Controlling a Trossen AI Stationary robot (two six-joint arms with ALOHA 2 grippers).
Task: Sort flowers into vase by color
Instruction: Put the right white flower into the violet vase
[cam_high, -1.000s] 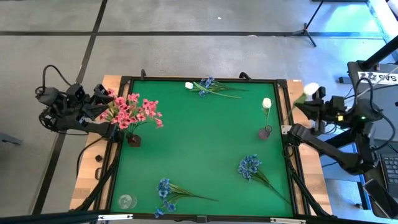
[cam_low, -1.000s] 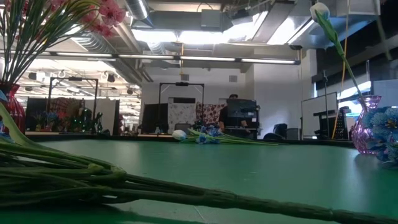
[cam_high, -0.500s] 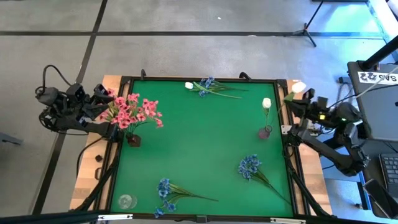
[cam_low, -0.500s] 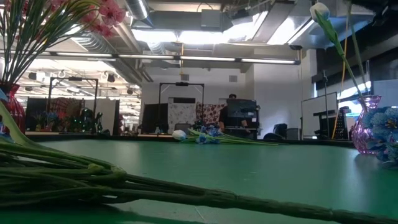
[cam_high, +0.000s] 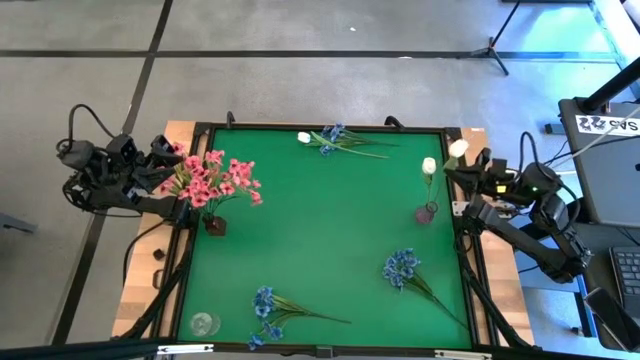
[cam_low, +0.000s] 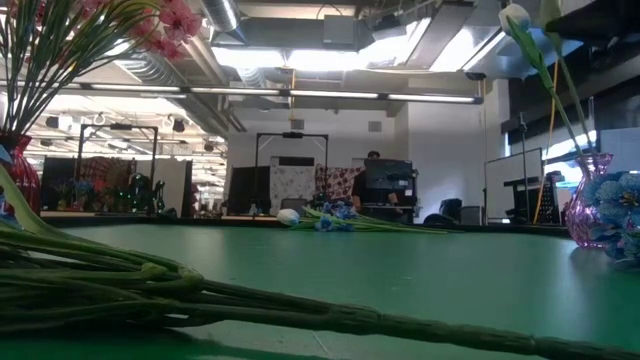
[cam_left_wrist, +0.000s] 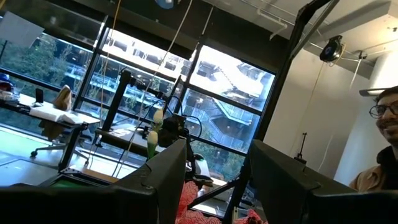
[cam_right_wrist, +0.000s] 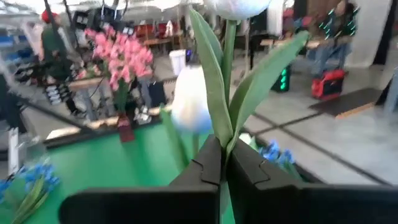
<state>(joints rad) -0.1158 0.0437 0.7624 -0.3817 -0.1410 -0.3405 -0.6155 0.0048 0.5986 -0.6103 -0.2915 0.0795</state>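
My right gripper (cam_high: 468, 172) is over the table's right edge, shut on a white tulip (cam_high: 458, 148), just right of the small pink vase (cam_high: 427, 212), which holds another white tulip (cam_high: 429, 165). Pink blossoms (cam_high: 212, 178) stand in a dark red vase (cam_high: 215, 225) at the left edge. My left gripper (cam_high: 168, 170) waits open beside them. Blue sprigs lie on the table at the near right (cam_high: 402, 265) and near left (cam_high: 265, 300). A blue sprig (cam_high: 333, 134) and a white bud (cam_high: 303, 137) lie at the far edge. My right gripper (cam_right_wrist: 224, 155) pinches the white tulip's green stem (cam_right_wrist: 227, 134) between its two fingers, where the leaves branch off below the bud. The tulip is lifted clear and stands up out of the fingers, its bud (cam_right_wrist: 239, 6) uppermost.
A clear glass vase (cam_high: 203, 323) stands at the near left corner. The green mat has a raised black frame (cam_high: 462, 240). Open mat lies in the middle. In the low view a blue sprig's stems (cam_low: 200, 295) lie close to the camera. A person (cam_left_wrist: 382, 146) shows beyond the table.
My right gripper has moved from outside the table's right edge toward the left, nearer the pink vase, carrying the white tulip with it. The bud now sits close to the tulip in that vase. Nothing else has moved.
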